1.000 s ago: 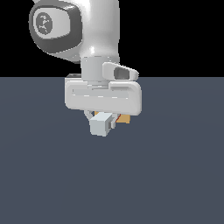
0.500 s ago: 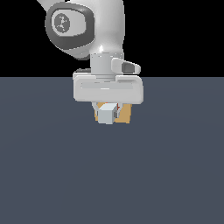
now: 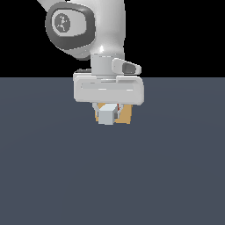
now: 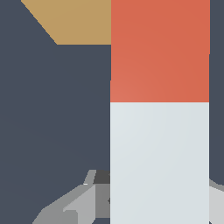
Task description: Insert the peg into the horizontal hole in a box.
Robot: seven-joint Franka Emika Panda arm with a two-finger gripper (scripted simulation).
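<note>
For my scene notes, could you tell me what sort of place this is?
Likely a bare simulated test bench: a flat grey floor under a black void, holding only the arm's gripper, a peg and a tan box.

A bare simulated test scene is showing here: a flat, featureless slate-grey tabletop point(image 3: 52, 176) is meeting a pure black backdrop, rendered without texture.

A close view along the peg point(image 4: 159, 131), which fills much of the frame. Its near part is pale grey-white, its far part red. Grey gripper point(image 4: 159, 205) parts flank its near end. A tan box point(image 4: 74, 22) corner shows beyond, over a dark blue-grey floor point(image 4: 52, 113).
</note>
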